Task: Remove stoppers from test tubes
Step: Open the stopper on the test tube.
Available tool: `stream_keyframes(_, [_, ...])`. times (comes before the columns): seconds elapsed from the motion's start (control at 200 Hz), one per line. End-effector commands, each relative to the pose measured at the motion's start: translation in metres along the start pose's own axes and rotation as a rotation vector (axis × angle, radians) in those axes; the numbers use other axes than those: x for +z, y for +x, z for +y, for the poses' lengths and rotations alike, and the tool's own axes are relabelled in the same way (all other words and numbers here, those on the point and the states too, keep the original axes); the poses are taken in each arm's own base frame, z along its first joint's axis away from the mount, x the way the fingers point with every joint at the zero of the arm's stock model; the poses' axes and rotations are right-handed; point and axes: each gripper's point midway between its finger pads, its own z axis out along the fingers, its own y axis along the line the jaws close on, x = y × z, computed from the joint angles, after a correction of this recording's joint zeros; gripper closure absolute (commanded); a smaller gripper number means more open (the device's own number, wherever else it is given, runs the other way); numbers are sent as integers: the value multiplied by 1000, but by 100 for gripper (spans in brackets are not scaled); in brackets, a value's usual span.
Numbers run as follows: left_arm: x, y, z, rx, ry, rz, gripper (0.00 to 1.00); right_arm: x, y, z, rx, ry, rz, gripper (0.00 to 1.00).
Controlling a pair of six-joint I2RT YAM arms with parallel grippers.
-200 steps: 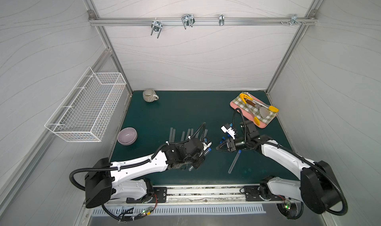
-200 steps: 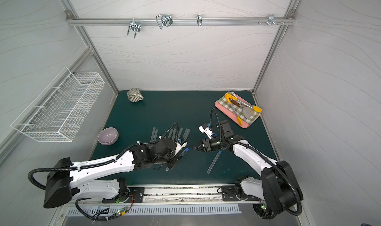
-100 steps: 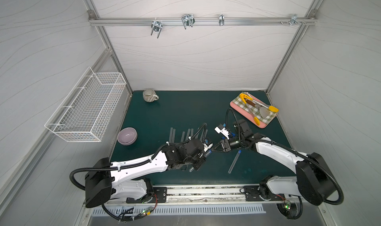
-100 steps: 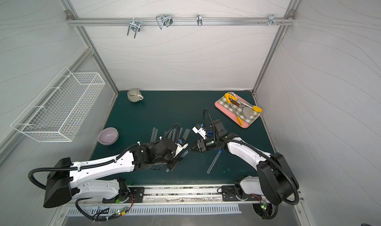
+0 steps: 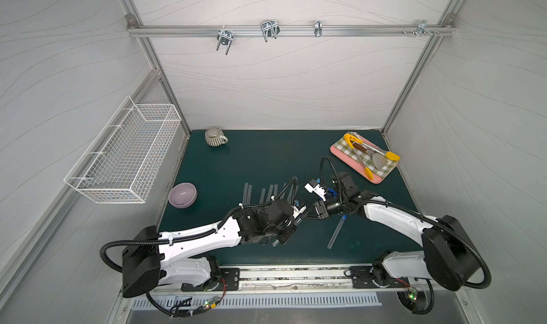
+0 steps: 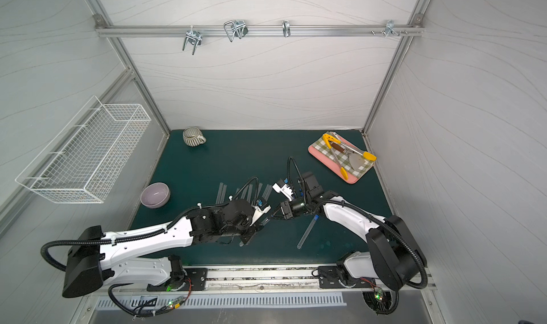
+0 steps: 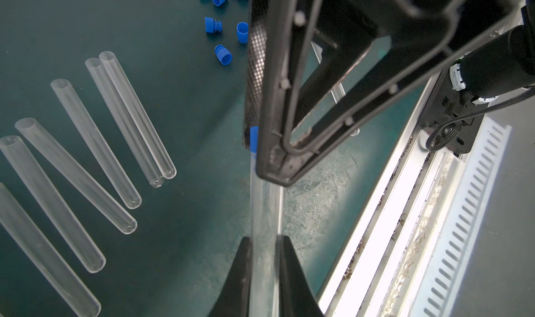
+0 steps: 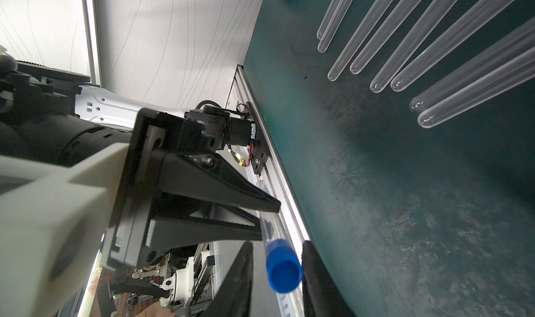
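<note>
My left gripper (image 7: 265,240) is shut on a clear test tube (image 7: 265,208) and holds it off the mat, also visible in a top view (image 5: 296,220). That tube's blue stopper (image 8: 282,266) sits between the fingers of my right gripper (image 8: 278,243). One finger is against it and a gap remains at the other, so this gripper is open. Seen from above, the right gripper (image 5: 309,214) meets the left one tip to tip. Several unstoppered tubes (image 7: 95,144) lie in a row on the mat. Loose stoppers (image 7: 223,53) lie beyond them. One stoppered tube (image 5: 336,232) lies alone.
A purple bowl (image 5: 183,194) sits at the mat's left edge and a striped mug (image 5: 215,136) at the back left. A pink tray (image 5: 376,180) with a checked cloth and utensils is at the back right. A wire basket (image 5: 127,157) hangs on the left wall.
My right gripper has moved left to the tube held by the left gripper, and its jaws have narrowed round the stopper. The left arm has stayed put with its tube.
</note>
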Motion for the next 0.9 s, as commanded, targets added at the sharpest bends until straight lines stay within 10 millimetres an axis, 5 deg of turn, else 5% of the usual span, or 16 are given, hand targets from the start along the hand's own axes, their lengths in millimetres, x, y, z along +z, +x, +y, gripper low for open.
stream_keyframes(0.0, [-4,-10,-4,21,13,-47,92,1,-6,6,-24,-9,-2,73])
stream_keyframes(0.65, [-6,-5,9,24,-60,-26,95,-13,-9,-11,-27,129,-9,90])
stream_keyframes(0.895, [-3,-4,11,25,-74,-8,96,-30,-23,17,-66,0,-88,90])
